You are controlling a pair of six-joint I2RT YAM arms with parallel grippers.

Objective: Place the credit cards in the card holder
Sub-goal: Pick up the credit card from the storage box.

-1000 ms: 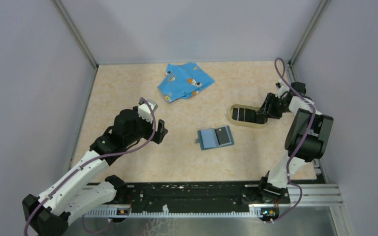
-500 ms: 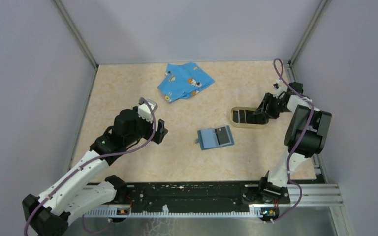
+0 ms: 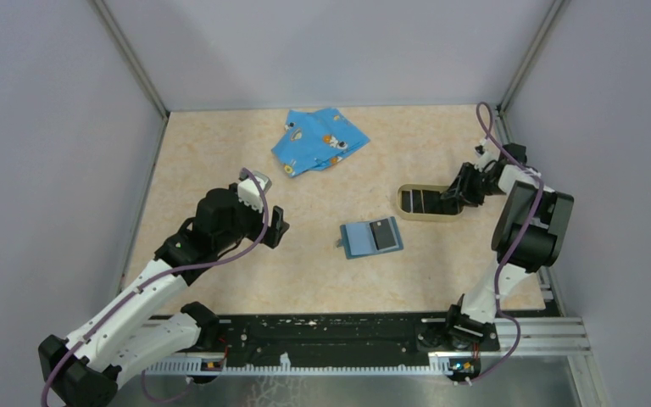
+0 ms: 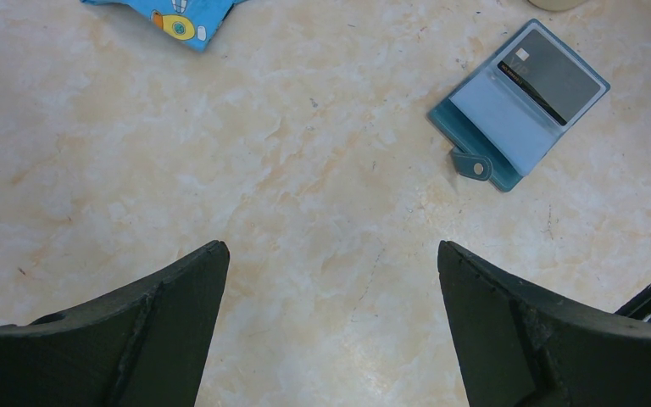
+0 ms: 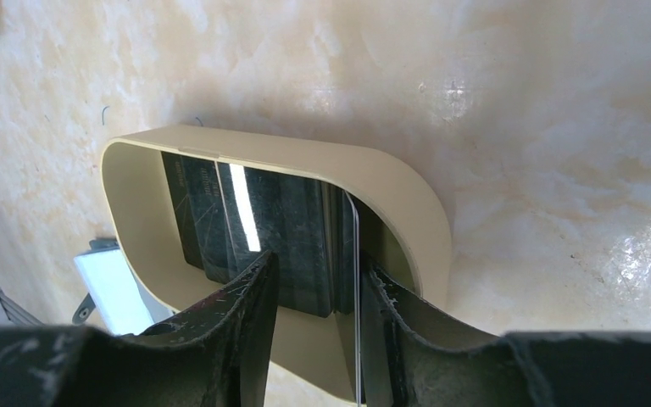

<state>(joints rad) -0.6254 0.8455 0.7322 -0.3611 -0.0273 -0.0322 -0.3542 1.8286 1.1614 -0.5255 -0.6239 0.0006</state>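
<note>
One card holder [image 3: 361, 242] counted, one credit card [image 3: 383, 232] seen on it. One tray [image 3: 401, 200] noted at holder's 2 o'clock, at least two cards [image 3: 419, 200] seen inside. One cloth [image 3: 318, 140] noted at 11 o'clock.

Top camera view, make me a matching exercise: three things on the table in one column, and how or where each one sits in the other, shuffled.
Things:
1. card holder
2. cartoon-print cloth
3. tan oval tray

States:
A. crumpled, farthest back
B. lying open in the middle, light blue inside showing
C. on the right, with black credit cards inside

Pairs: 1-B, 2-A, 3-C
</note>
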